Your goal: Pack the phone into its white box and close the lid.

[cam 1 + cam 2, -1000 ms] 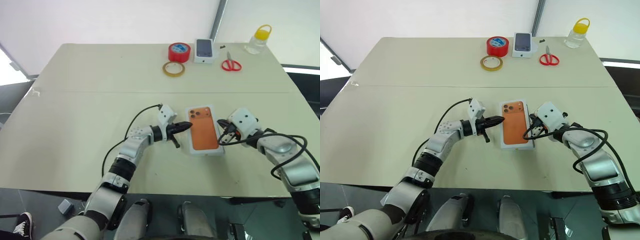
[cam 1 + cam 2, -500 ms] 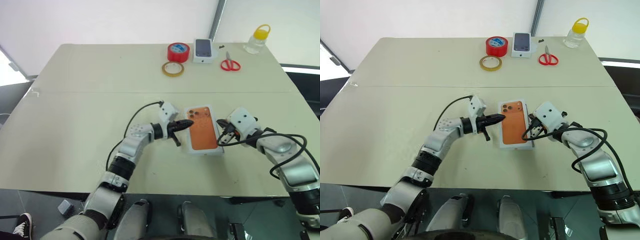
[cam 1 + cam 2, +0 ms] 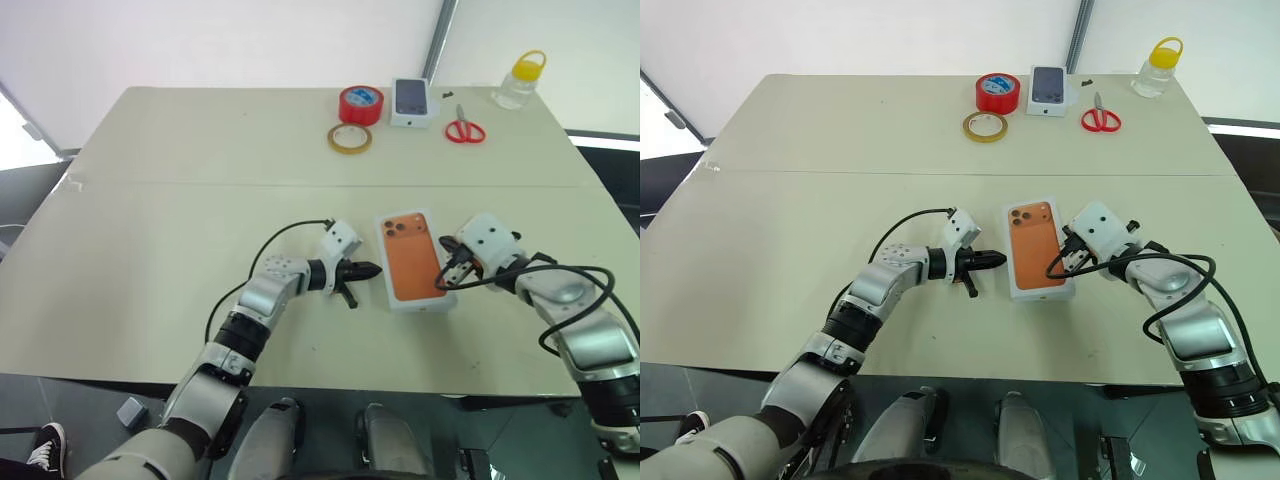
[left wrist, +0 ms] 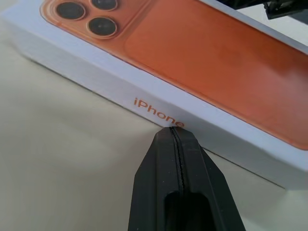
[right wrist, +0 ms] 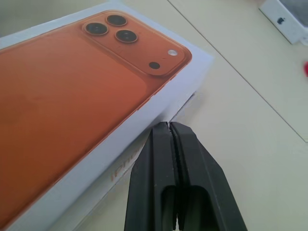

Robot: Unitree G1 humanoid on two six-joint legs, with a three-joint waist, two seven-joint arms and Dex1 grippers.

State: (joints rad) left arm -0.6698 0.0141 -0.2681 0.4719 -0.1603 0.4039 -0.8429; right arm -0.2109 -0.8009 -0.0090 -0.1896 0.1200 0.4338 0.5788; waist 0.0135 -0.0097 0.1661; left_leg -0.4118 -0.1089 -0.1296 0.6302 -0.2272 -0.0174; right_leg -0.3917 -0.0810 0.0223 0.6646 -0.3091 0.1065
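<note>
Left eye view: the lid (image 3: 414,262), printed with an orange phone picture, sits closed over its box at centre-right of the table (image 3: 180,200). Left gripper (image 3: 370,269) hovers just left of it, fingers pressed together; right gripper (image 3: 441,282), also closed, meets its right side.

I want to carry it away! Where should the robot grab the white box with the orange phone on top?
The white box lies flat on the table, and its side walls are straight and upright. So it is probably best to pinch the two long side walls across the narrow width, coming down from above.
</note>
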